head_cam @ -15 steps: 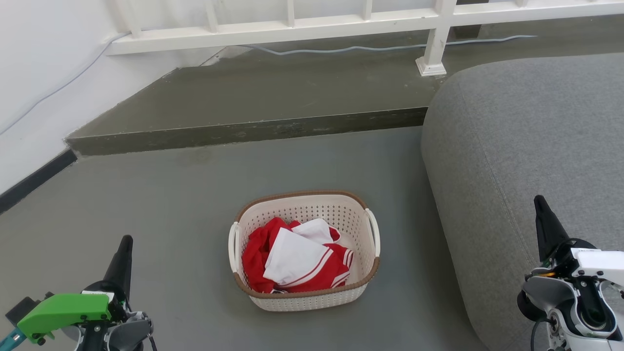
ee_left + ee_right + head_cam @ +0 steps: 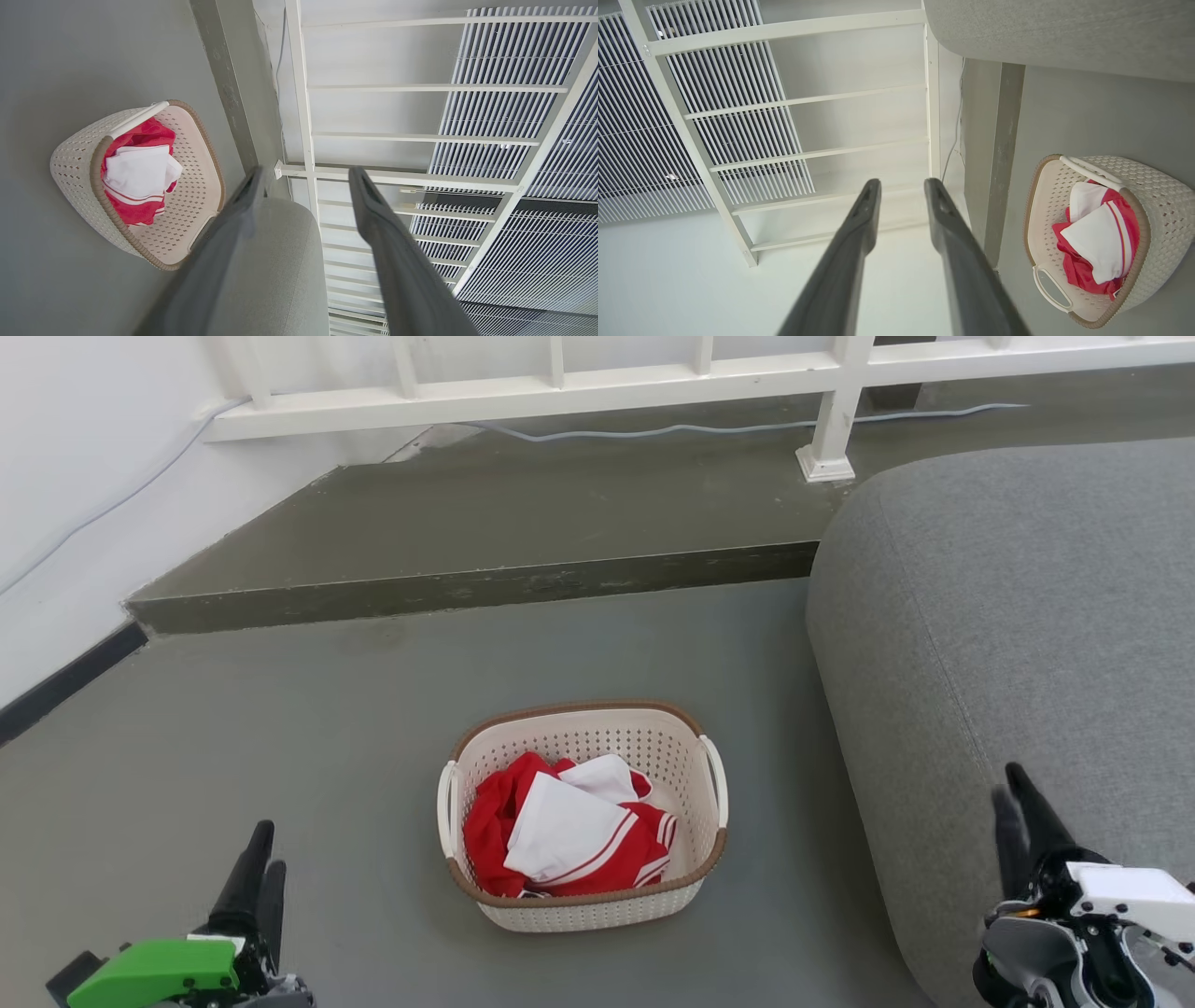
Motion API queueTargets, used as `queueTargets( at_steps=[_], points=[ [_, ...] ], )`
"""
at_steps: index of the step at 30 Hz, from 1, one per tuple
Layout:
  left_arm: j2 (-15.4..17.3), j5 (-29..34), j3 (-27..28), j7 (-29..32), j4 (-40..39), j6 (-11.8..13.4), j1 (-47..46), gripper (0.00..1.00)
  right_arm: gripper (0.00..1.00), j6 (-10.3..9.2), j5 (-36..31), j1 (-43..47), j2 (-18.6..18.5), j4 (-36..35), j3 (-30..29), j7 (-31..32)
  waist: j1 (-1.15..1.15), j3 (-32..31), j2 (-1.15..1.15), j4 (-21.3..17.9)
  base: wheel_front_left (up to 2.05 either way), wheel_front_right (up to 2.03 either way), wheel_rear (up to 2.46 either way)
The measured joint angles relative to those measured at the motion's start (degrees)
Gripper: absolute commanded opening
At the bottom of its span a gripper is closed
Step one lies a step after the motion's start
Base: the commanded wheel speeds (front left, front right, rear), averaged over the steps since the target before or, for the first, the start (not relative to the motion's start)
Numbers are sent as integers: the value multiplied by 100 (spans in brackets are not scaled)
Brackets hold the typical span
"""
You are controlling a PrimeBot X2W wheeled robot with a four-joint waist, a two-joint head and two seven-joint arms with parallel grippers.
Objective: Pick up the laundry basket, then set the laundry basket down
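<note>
laundry basket (image 2: pixel 597 910) on floor (image 2: pixel 327 728), left gripper (image 2: pixel 269 849) and right gripper (image 2: pixel 1005 782) off it, fingers (image 2: pixel 387 242) apparently apart, empty

The laundry basket (image 2: pixel 590 911) is cream-white, dotted with holes, and brown-rimmed. The clothes (image 2: pixel 563 829) are red and white, with stripes.

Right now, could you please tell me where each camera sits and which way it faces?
Head view: on the head, looking forward and down at the laundry basket and grey sofa; left end effector lower left, right end effector lower right.
Left wrist view: left wrist, along its open fingers toward the white railing; basket at left.
Right wrist view: right wrist, along its fingers toward the railing; basket at right.
Shared: all three show the basket holding red and white clothes.
</note>
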Motion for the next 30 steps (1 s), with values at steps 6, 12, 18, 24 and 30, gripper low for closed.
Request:
queueTargets(
  at_steps=[6, 12, 18, 24, 30],
  points=[
    [0, 0, -53, -81, -47, 0, 2, 100, 100, 0, 0, 6, 1, -79, 78, -22, 0, 3, 0, -1, 0, 0, 0],
    [2, 0, -119, -212, -130, 0, -1, 100, 100, 0, -10, -8, -1, -204, 196, -85, 0, 10, 0, -2, 0, 0, 0],
    [5, 55, -226, -343, -232, 0, -8, 100, 100, 1, -137, -60, -7, -335, 330, -187, 0, 20, 0, -4, 0, 0, 0],
    [21, 267, -302, -476, -338, 0, -21, 100, 100, 1, -318, -99, -29, -470, 498, -312, 0, 37, 0, -7, 0, 0, 0],
    [44, 452, -411, -573, -442, 0, -30, 100, 100, 1, -544, -171, -99, -570, 652, -419, 0, 50, 0, -11, 0, 0, 0]
  ],
)
